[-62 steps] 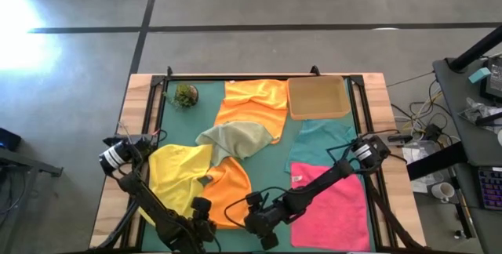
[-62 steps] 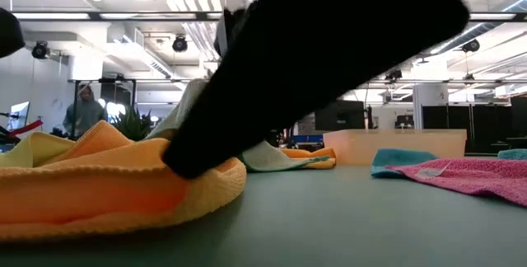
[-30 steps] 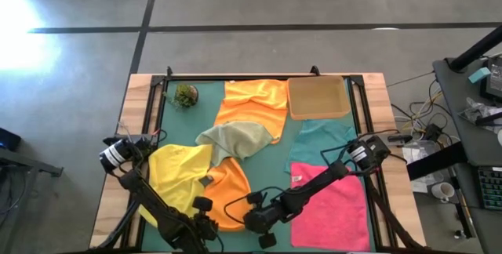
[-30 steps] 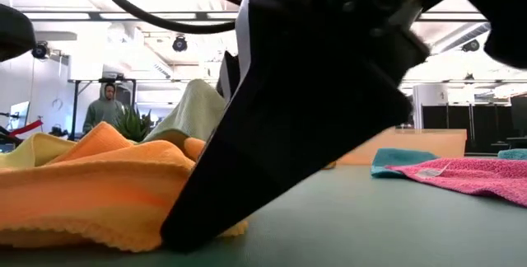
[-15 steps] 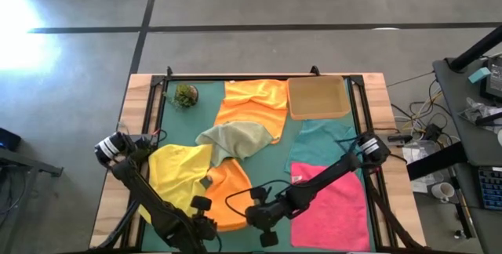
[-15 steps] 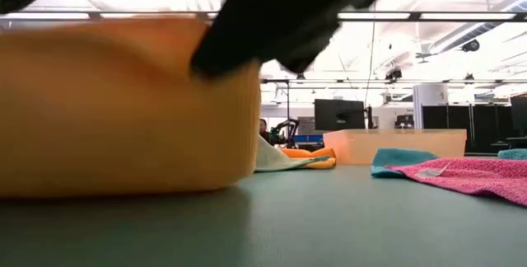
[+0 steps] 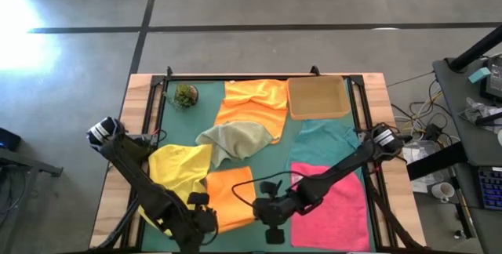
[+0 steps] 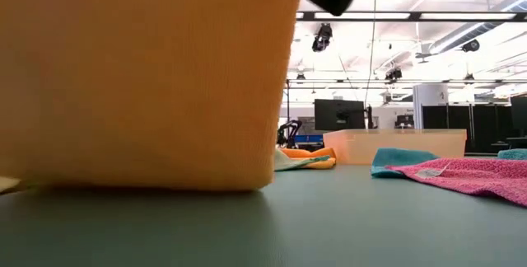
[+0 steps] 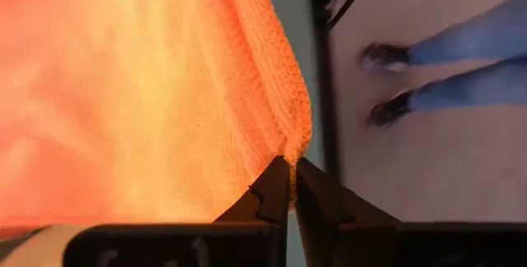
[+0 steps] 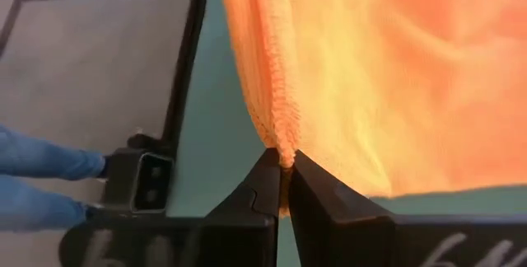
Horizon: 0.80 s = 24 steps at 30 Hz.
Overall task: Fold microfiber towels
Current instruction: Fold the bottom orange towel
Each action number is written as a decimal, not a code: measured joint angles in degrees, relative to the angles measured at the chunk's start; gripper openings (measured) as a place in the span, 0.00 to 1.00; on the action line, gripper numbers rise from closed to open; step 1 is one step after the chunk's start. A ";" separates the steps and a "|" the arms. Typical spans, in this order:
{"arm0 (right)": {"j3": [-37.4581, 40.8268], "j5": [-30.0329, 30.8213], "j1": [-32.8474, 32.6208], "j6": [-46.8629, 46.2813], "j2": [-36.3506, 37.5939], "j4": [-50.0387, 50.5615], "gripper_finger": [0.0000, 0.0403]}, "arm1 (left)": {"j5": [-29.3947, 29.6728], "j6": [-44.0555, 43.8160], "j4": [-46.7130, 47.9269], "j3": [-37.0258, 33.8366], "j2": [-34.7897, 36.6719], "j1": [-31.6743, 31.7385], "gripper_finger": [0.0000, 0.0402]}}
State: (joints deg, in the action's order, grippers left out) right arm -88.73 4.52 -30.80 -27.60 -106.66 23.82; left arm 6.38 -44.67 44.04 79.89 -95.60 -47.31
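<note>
Green matting [image 7: 274, 156] covers the wood-framed table, which stands on a grey concrete floor. At the near edge both pincers grip one orange towel [image 7: 230, 197] by its near corners. The left gripper [image 7: 205, 221] is pinched tight on the corner at its tips, with the cloth spreading away in front of it; the left wrist view shows the knitted hem [image 9: 280, 102] running straight into the closed fingers [image 9: 272, 193]. The right gripper [image 7: 265, 209] is likewise clamped on the other near corner, the towel edge [image 10: 259, 94] caught between its fingers [image 10: 268, 180]. Between the two pincers the towel hangs stretched as a flat sheet, filling much of the low view [image 8: 140, 77].

Beside the left gripper, farther out, lies the yellow towel [image 7: 176, 172]. Beyond the held cloth lie the olive green towel [image 7: 235, 140] and the second orange towel [image 7: 255, 105]. Just beside the right gripper lies the pink towel [image 7: 333, 203], with the teal towel [image 7: 325, 140] past it, then the tan tray [image 7: 318, 97]. A small plant ball [image 7: 186, 95] sits at the far corner.
</note>
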 joint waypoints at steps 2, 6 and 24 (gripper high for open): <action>0.00 -0.13 -0.80 -2.12 0.13 -0.11 0.02 | -0.37 -1.77 -1.05 0.96 0.00 -0.01 0.00; 0.01 0.00 -1.71 -4.37 0.11 -0.10 0.02 | -0.93 -5.67 -2.10 1.79 -1.05 0.03 0.00; 9.89 12.14 7.71 -5.57 -0.02 -3.23 0.02 | 1.90 -10.21 12.47 -3.95 -3.06 9.37 0.00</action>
State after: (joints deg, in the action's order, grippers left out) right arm -78.84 16.66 -23.09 -33.17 -106.67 20.59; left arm 8.29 -54.88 56.50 75.95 -98.65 -37.94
